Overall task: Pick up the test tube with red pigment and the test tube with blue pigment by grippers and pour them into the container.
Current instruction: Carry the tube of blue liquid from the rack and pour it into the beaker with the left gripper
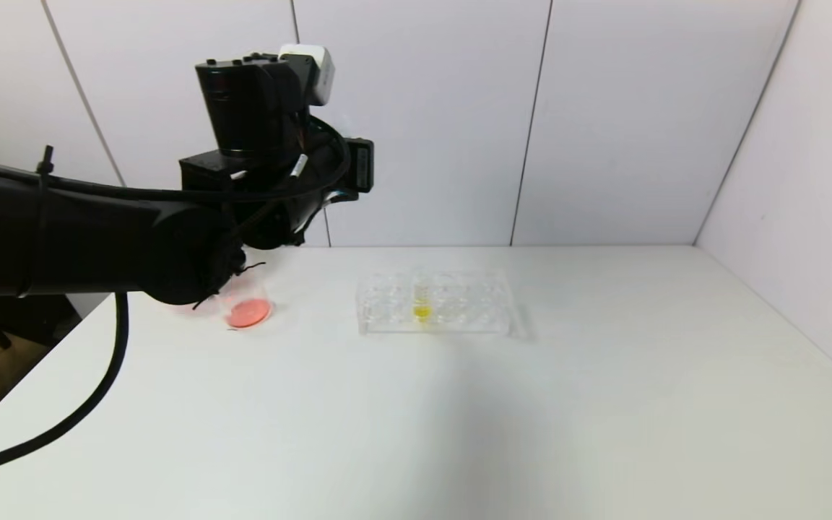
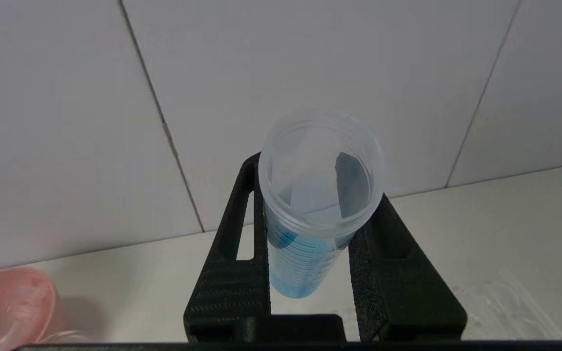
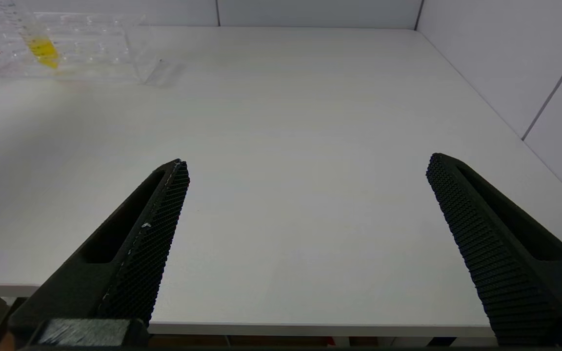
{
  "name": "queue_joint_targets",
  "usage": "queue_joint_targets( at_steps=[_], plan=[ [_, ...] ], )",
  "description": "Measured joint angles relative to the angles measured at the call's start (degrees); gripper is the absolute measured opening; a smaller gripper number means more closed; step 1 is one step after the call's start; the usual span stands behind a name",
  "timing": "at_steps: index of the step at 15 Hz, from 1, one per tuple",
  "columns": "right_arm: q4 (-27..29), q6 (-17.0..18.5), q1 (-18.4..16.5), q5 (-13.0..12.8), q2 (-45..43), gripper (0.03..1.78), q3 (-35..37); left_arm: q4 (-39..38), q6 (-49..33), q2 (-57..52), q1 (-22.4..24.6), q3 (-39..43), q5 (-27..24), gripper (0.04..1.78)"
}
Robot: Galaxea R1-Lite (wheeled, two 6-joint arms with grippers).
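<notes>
Over on the left, the left gripper [image 2: 310,273] is raised above the table's [image 1: 459,404] far left corner, its two black fingers [image 2: 234,273] clamped on the blue tube [image 2: 317,195]. The tube stands roughly upright between them, mouth towards the wrist camera, with blue liquid pooled in its lower end. From the head view the arm's bulk hides the tube itself.

Just below that arm sits the beaker [image 1: 246,307], on the table near the back wall, with red-orange liquid in its bottom. The arm covers part of it. In the left wrist view a pinkish round shape [image 2: 10,304] shows at the edge, too blurred to tell what it is.

Towards the middle stands the clear rack [image 1: 436,302], well apart from the beaker, holding one yellow tube [image 1: 422,300] upright.

On the right, the right gripper [image 3: 305,243] hangs low at the table's near edge, its fingers spread wide and holding nothing.
</notes>
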Motion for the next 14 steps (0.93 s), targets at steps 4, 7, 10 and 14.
queue_joint_targets(
  at_steps=[4,7,10,14],
  plan=[
    [0.0,0.0,0.0,0.0,0.0,1.77,0.0,0.5,-0.2,-2.2,4.5,2.6,-0.3,0.47],
    [0.0,0.0,0.0,0.0,0.0,1.77,0.0,1.5,-0.2,-4.1,7.4,5.4,-0.8,0.47],
    [0.0,0.0,0.0,0.0,0.0,1.77,0.0,2.0,-0.3,-5.7,10.0,7.9,-0.8,0.47],
    [0.0,0.0,0.0,0.0,0.0,1.77,0.0,2.0,-0.4,-7.7,14.2,10.9,-2.0,0.47]
  ],
)
